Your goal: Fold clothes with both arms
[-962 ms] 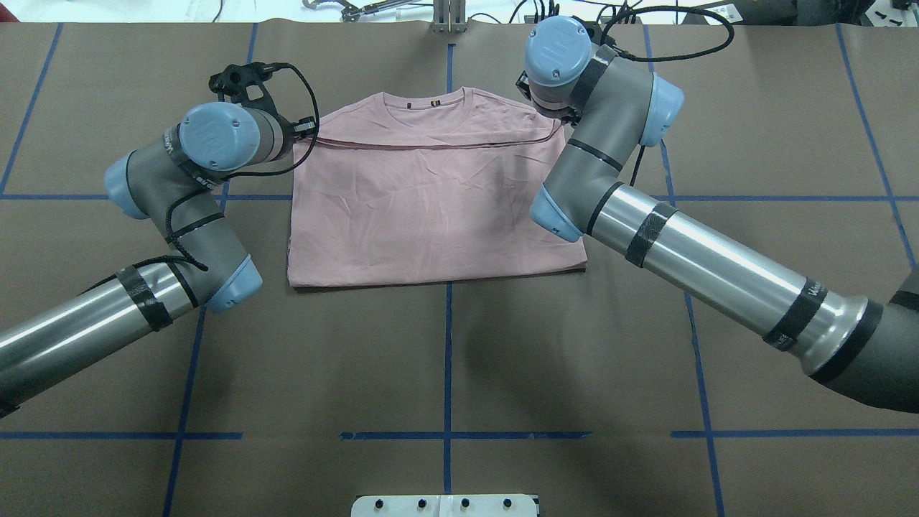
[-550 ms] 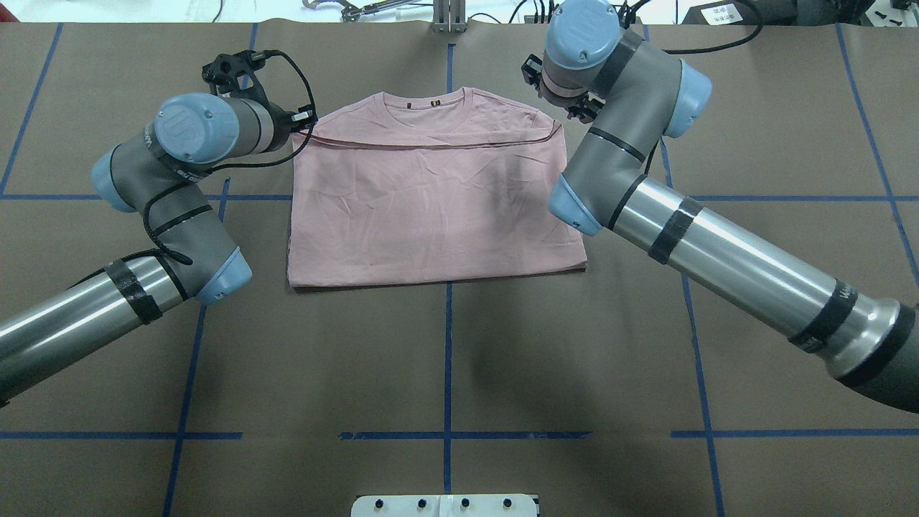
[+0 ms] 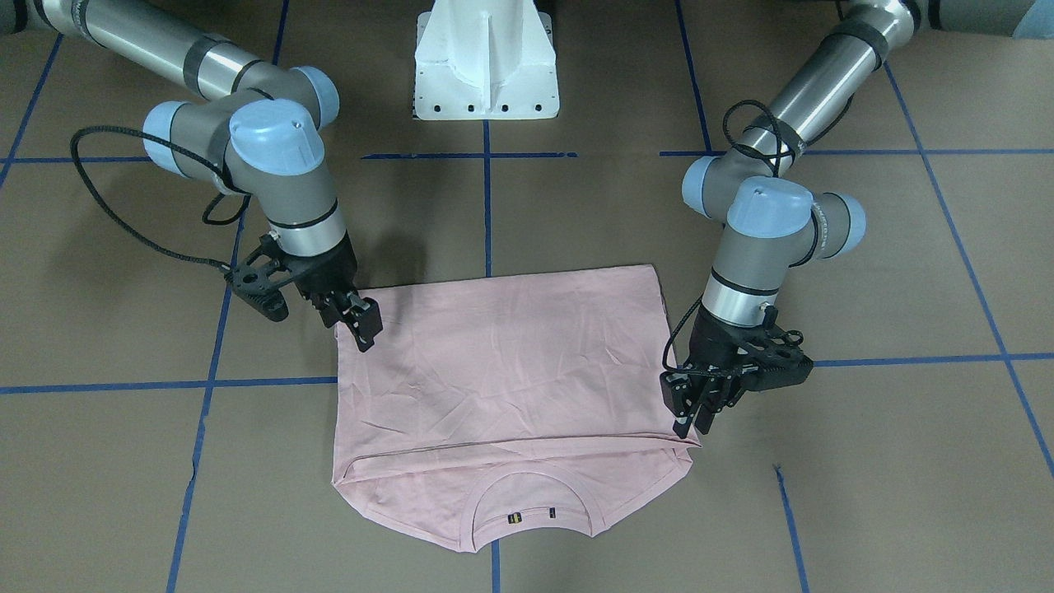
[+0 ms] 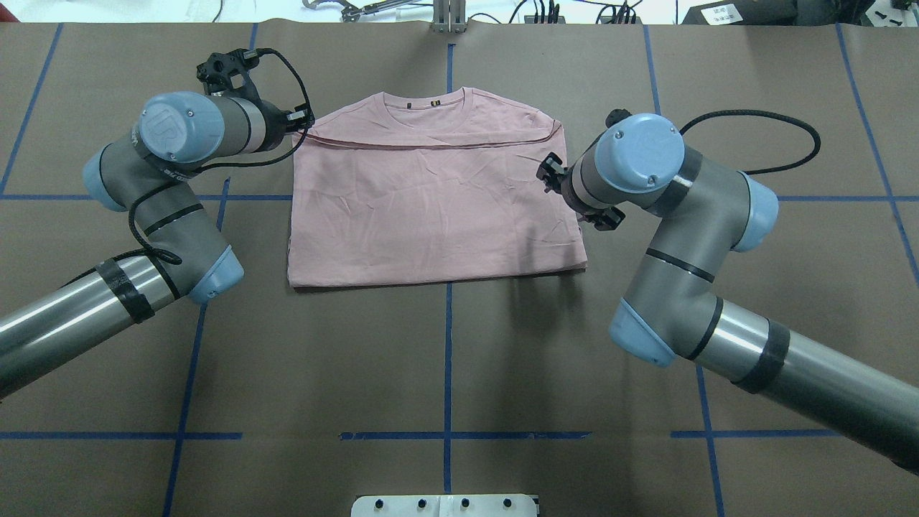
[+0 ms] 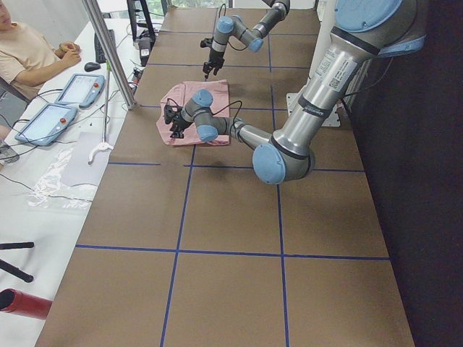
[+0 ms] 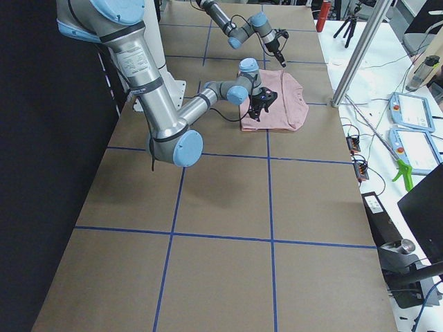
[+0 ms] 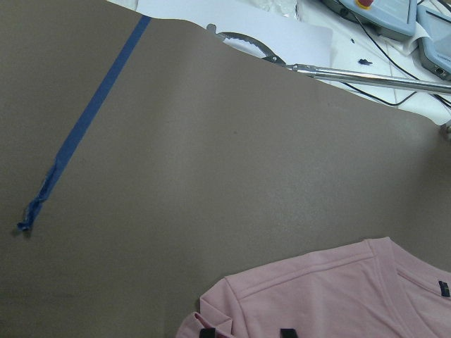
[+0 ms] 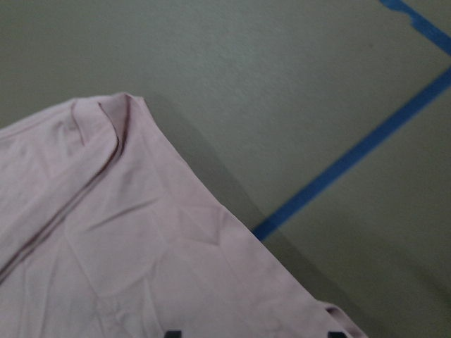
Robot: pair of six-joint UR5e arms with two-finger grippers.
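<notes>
Shirt folded once; its corner sits under the left gripper, its side edge under the right gripper. Both are spread, probably lining up the next fold.

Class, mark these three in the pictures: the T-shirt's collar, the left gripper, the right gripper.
T-shirt collar [image 3: 533, 484], front-facing view, on the ribbed band.
left gripper [image 3: 688, 424], front-facing view, midway between its fingertips.
right gripper [image 3: 356, 331], front-facing view, midway between its fingertips.

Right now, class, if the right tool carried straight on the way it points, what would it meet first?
The pink T-shirt. The right tool points down at its edge on the robot's right, so cloth likely comes first, with the table beneath; its height is unclear.
</notes>
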